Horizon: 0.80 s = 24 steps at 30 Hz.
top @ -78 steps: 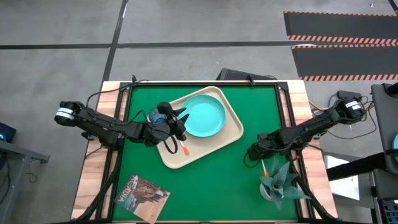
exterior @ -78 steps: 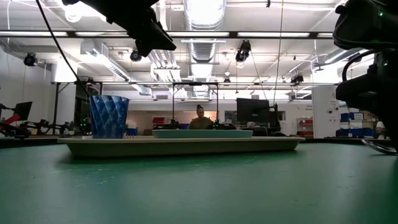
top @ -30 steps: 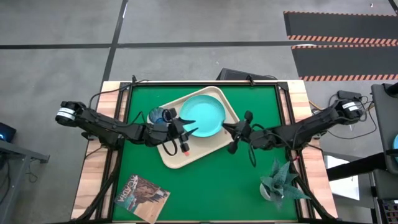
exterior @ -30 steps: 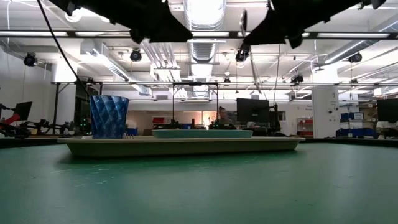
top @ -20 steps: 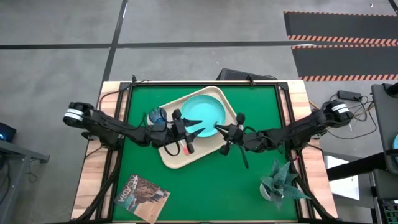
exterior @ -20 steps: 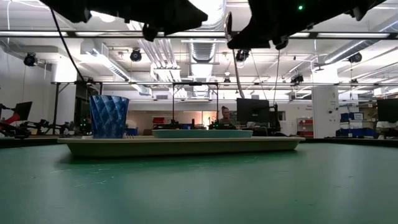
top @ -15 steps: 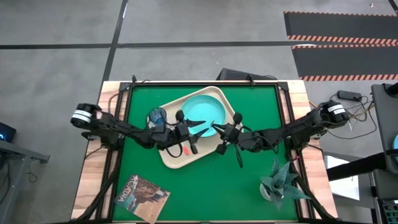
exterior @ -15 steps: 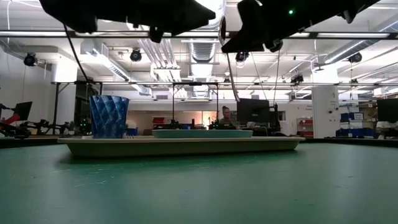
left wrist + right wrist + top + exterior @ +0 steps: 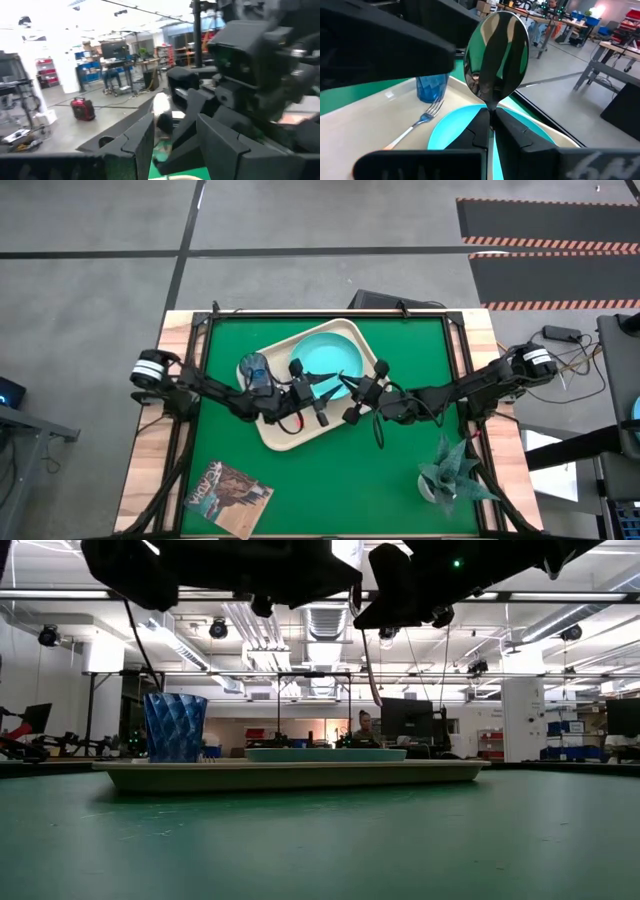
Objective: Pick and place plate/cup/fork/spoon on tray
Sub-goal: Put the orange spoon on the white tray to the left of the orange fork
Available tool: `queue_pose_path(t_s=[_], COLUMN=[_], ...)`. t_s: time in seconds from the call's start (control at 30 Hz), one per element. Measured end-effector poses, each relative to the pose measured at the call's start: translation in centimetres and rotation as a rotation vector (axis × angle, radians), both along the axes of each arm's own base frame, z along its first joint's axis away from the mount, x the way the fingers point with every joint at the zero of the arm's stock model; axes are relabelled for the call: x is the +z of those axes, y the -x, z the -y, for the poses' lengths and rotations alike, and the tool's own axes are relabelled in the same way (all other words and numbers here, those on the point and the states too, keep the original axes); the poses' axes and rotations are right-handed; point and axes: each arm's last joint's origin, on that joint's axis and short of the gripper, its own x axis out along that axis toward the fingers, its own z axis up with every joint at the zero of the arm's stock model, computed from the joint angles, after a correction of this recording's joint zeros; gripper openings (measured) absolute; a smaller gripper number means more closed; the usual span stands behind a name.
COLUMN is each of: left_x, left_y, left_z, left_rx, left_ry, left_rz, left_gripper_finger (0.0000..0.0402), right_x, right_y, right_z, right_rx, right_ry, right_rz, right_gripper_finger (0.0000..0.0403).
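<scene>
The beige tray (image 9: 285, 438) lies mid-table on the green mat. On it are the turquoise plate (image 9: 335, 352), the blue cup (image 9: 252, 367) standing at its left end, and the fork (image 9: 422, 121) lying flat beside the plate. My right gripper (image 9: 347, 387) reaches in from the right, shut on the spoon (image 9: 496, 55), above the plate's near edge. My left gripper (image 9: 325, 395) faces it from the left at about the same height, open and empty, its fingers (image 9: 137, 140) pointing at the right gripper. My right gripper pinches the spoon's neck (image 9: 489, 111), just below the bowl, between its two fingertips. The fingers come about level from the table's right. The bowl (image 9: 496, 55) sticks out past the fingertips, hollow face toward the wrist camera, lifted clear above the plate and tray.
A magazine (image 9: 228, 490) lies at the near left corner and a potted plant (image 9: 450, 470) stands at the near right. A dark object (image 9: 375, 300) sits just beyond the far edge. A person (image 9: 362, 725) shows far off in the room.
Both grippers have closed in on each other above the tray: the right toward the table's left with the spoon, the left toward the right. The left gripper has tipped up from slanting downward to about level. Plate, cup and fork have stayed put.
</scene>
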Motion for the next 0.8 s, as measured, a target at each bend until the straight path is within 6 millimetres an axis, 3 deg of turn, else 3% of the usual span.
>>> queue_pose_path(t_s=[0.17, 0.6, 0.8], left_x=[-0.3, -0.7, -0.7], left_y=[-0.4, -2.5, -2.5], left_z=[-0.2, -0.5, -0.5], left_rx=[0.088, 0.118, 0.121], left_ry=[0.02, 0.022, 0.023], left_rz=[0.014, 0.015, 0.015], left_gripper_finger=[0.0132, 0.0131, 0.0083], right_x=[0.0, 0.0, -0.1], right_y=[0.0, 0.0, 0.1], right_z=[0.0, 0.0, 0.0], right_rx=[0.0, -0.001, -0.001], right_ry=[-0.001, -0.004, -0.005], right_rz=[0.001, -0.004, -0.009], right_gripper_finger=[0.0009, 0.0009, 0.0009])
